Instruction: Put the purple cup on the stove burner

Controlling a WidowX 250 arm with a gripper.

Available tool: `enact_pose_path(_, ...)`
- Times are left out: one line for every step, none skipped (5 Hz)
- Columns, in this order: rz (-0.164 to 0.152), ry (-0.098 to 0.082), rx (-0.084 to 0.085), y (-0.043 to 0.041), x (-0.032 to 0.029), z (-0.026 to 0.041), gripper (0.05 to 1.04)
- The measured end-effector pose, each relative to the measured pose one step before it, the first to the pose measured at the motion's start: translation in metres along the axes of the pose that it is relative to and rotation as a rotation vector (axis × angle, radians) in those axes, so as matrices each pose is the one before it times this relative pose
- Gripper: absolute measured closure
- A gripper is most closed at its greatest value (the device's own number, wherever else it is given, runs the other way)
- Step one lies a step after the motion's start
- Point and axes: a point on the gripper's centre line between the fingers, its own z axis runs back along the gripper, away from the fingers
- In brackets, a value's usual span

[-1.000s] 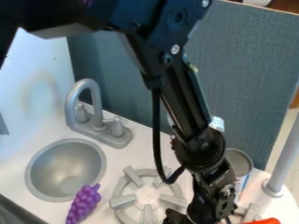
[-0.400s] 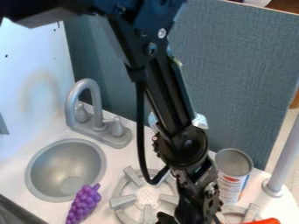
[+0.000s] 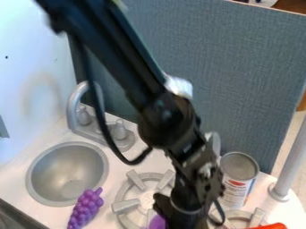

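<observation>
The black gripper [image 3: 170, 212] hangs at the bottom edge, right of centre, over the right side of a grey stove burner [image 3: 124, 206]. A rounded purple thing [image 3: 157, 222] shows right against its lower left side; most of it is hidden by the gripper or cut off by the view's edge. Whether it is held, I cannot tell. A bunch of toy purple grapes [image 3: 87, 208] lies on the counter, left of the burner and at the sink's lower right rim. Right of the gripper stands an open tin can [image 3: 237, 188] with a white label.
The round grey sink [image 3: 37, 179] and its faucet [image 3: 76, 100] are at the left. An orange thing [image 3: 274, 226] lies by a second burner [image 3: 258, 216] at the lower right, near a grey post [image 3: 290, 165].
The gripper has moved left and somewhat up, uncovering the can. The purple thing beside the gripper has come into view. The grapes have stayed put.
</observation>
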Motion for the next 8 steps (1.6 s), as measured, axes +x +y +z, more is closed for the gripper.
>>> enact_pose_path(0.0920,-0.0283,0.0475,0.02737,0.01008,0.02014,0.996)
enact_pose_path(0.0652,-0.0092,0.1062,0.02264,0.02336,0.00491,0.996)
enact_pose_path(0.0925,0.0332,-0.0124,0.02398,0.01049,-0.00630,0.996)
enact_pose_path(0.0359,0.0262,0.0128,0.01016,0.00002,0.00012,0.996)
enact_pose_path(0.0067,0.0755,-0.0027,0.00828,0.00422,-0.01287,0.996)
enact_pose_path(0.0212,0.0586,-0.0515,-0.00313,0.00681,-0.00873,0.996)
enact_pose_path(0.0147,0.0365,-0.0272,-0.00759,0.01141,-0.01286,0.996)
enact_pose_path(0.0125,0.0156,-0.0037,0.00270,0.01098,-0.01844,0.996)
